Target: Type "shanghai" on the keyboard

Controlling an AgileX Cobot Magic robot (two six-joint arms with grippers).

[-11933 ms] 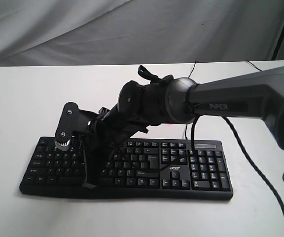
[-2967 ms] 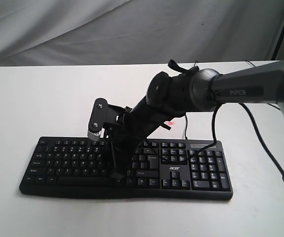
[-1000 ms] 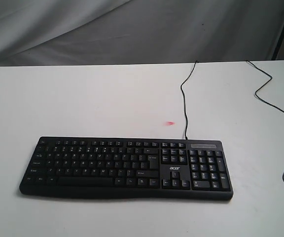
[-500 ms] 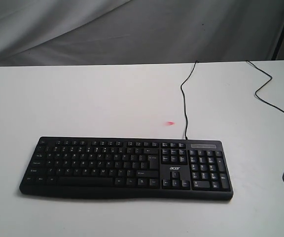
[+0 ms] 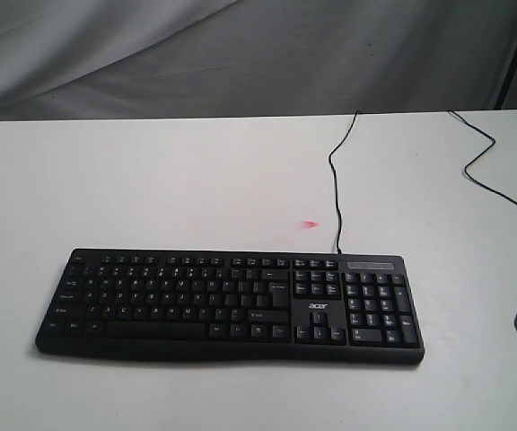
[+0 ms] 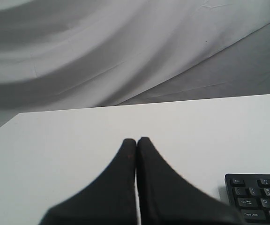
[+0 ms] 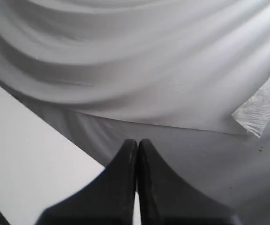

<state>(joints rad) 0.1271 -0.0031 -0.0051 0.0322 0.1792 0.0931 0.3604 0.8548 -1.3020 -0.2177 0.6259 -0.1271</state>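
Keyboard [image 5: 230,305] lay flat on the table [image 5: 151,180], long edge square to the exterior camera. Number pad [image 5: 381,310] was at the right-arm end, with the acer logo [image 5: 319,306] just above the arrow keys. Neither claw showed in the exterior view, so both sat outside that frame, clear of the keys.

Left claw [image 6: 136,140]: fingers [image 6: 116,187] pressed flat together, tips meeting, gripping nothing. It hung over bare table. The keyboard's Esc/Caps Lock corner [image 6: 259,199] showed off to one side of that claw, apart from the fingers.

Right claw [image 7: 137,141]: same, fingers [image 7: 161,187] closed tip to tip on nothing. It pointed out past the table's edge at the cloth [image 7: 149,61]. A dark sliver at the frame corner beside it might have been the keyboard; couldn't tell.

Cable [image 5: 334,180] ran from the keyboard's back edge, away from both claws, and over the far table edge. A small red spot [image 5: 310,224] sat on the table just beside that cable, behind the keyboard. A second cable [image 5: 479,127] snaked along the right-arm side, apart from the keyboard. The grey-white cloth hung behind the table, with a dark pole [image 5: 512,54] at the far right-arm corner.
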